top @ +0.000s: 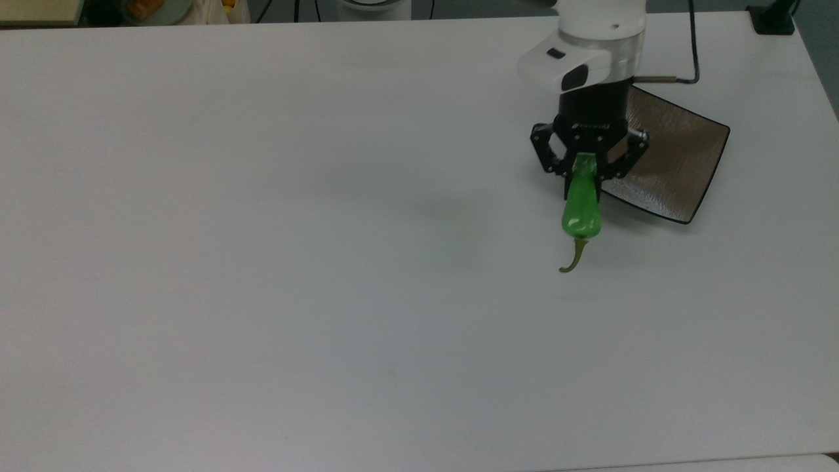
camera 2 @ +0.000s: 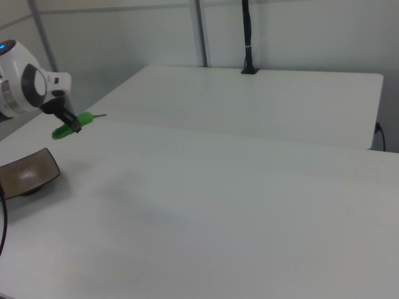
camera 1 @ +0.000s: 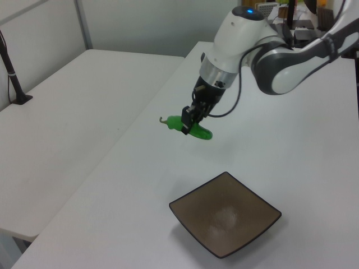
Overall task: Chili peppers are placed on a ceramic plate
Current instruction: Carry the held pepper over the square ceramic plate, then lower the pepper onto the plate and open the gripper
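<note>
Between the two black fingers of the gripper sits the chili pepper, pinched around its middle so that the fingers are closed tight on the green flesh. In the top view the fatter end of the pepper and its curled olive-brown stem hang out below the gripper, toward the bottom of the picture. In the left view the gripper holds the pepper roughly level in the air, clear of the white table, with the stem pointing to the left view's left and the glossy tip to the left view's right. The right view shows the same grip from the other side: the gripper clamps the pepper while the thin stem juts toward the right view's right. Just beyond the gripper in the top view, partly behind its black linkage and to the top view's right of it, lies the ceramic plate, square, brownish-grey and black-rimmed, flat on the table. In the left view the plate lies below the gripper and nearer the camera, with bare tabletop between it and the hanging pepper. In the right view the plate rests below and to the right view's left of the gripper.
</note>
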You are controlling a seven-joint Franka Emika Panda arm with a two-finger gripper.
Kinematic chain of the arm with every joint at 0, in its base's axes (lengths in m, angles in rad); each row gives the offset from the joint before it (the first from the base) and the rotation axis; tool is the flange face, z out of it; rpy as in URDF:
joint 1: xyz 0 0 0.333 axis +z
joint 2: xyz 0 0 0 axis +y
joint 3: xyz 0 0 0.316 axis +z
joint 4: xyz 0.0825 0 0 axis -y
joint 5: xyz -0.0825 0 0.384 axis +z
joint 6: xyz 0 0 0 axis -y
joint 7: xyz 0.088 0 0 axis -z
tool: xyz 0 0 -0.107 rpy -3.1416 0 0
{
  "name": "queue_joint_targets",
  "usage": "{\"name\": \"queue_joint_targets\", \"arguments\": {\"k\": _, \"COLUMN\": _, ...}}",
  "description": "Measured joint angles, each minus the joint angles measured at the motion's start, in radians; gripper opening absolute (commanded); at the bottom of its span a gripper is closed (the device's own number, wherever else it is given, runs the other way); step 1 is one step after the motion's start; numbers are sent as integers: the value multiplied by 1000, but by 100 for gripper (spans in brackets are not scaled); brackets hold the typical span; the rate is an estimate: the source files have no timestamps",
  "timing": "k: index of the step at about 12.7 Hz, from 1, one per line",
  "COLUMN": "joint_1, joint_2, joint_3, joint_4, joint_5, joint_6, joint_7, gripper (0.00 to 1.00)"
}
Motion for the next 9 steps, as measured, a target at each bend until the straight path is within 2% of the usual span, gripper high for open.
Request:
{"name": "queue_joint_targets", "arguments": {"k": 5, "joint_1": 4, "joint_2": -27, "joint_3": 80, "joint_4": -56, "joint_5": 0, "joint_6": -19, "joint_7": 98, "gripper": 26}}
{"name": "queue_joint_targets", "arguments": {"k": 9, "joint_1": 47, "joint_2": -27, "joint_3": 104, "joint_4": -90, "joint_5": 0, "joint_6": -21, "joint_7": 163, "gripper": 27}}
